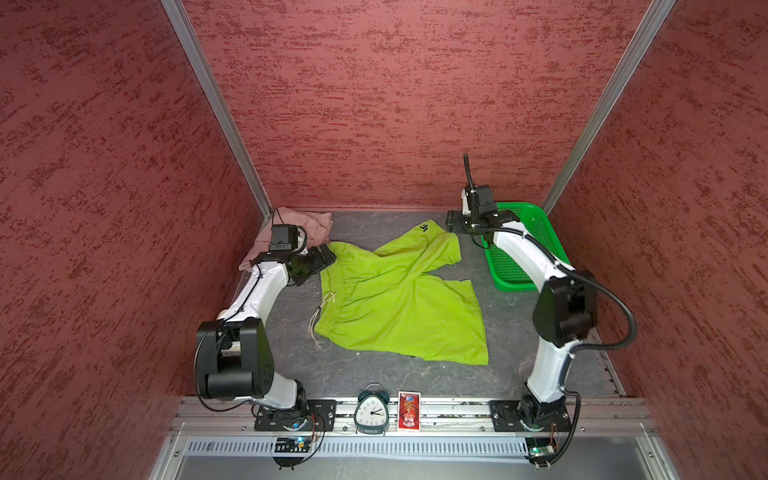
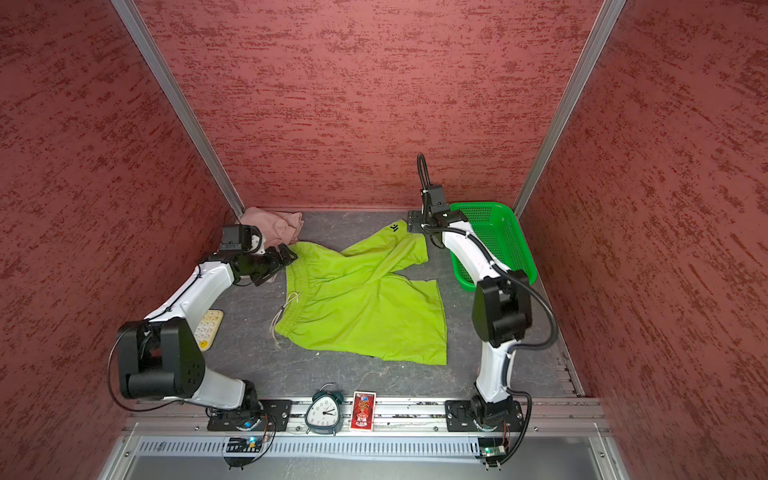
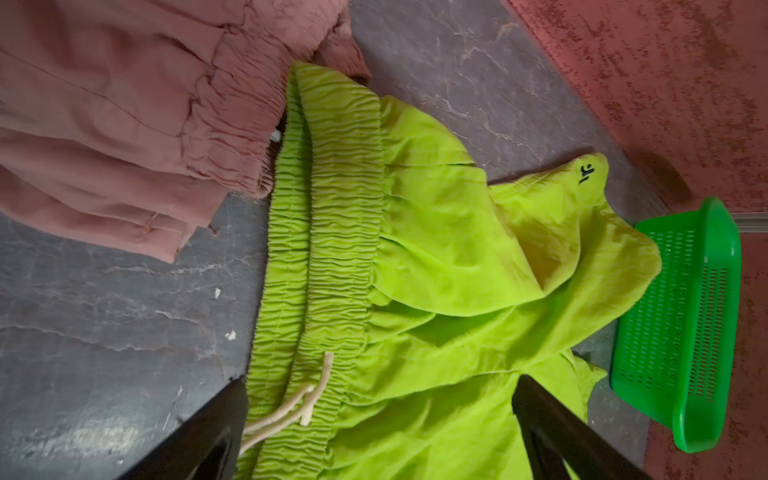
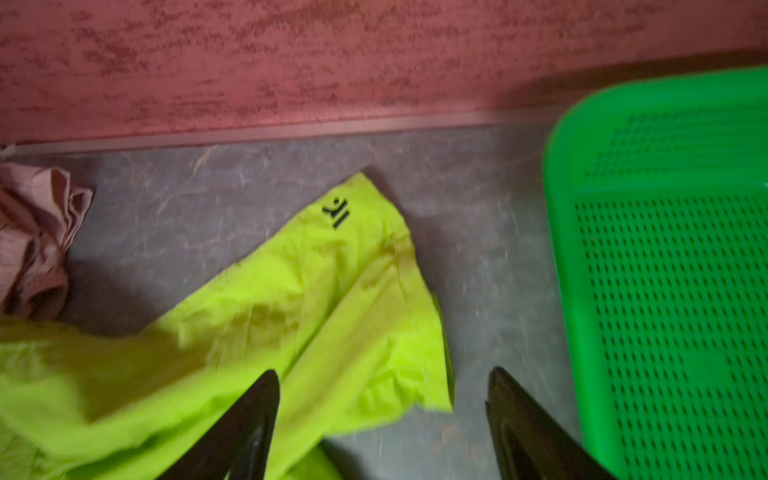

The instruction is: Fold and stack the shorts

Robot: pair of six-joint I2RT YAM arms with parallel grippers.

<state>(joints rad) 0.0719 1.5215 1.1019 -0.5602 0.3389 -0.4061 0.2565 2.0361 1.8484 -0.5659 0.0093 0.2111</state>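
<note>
The lime green shorts (image 1: 399, 303) (image 2: 361, 303) lie spread on the dark table, waistband to the left with the white drawstring loose, and the far leg is twisted toward the back. The dusty pink shorts (image 1: 309, 228) (image 2: 274, 226) sit crumpled in the back left corner. My left gripper (image 1: 328, 254) (image 3: 380, 380) is open over the waistband's far end, holding nothing. My right gripper (image 1: 451, 220) (image 4: 383, 374) is open above the far leg's hem, close to its black logo. The wrist views show green shorts (image 3: 436, 249) (image 4: 311, 299) and pink shorts (image 3: 124, 124) (image 4: 33, 241).
A bright green perforated basket (image 1: 515, 286) (image 2: 490, 205) (image 3: 685, 332) (image 4: 665, 270) stands at the back right, beside the right arm. An alarm clock (image 1: 372, 409) and a red card box (image 1: 408, 409) stand on the front rail. A pale keypad (image 2: 208, 328) lies by the left arm. Red walls enclose three sides.
</note>
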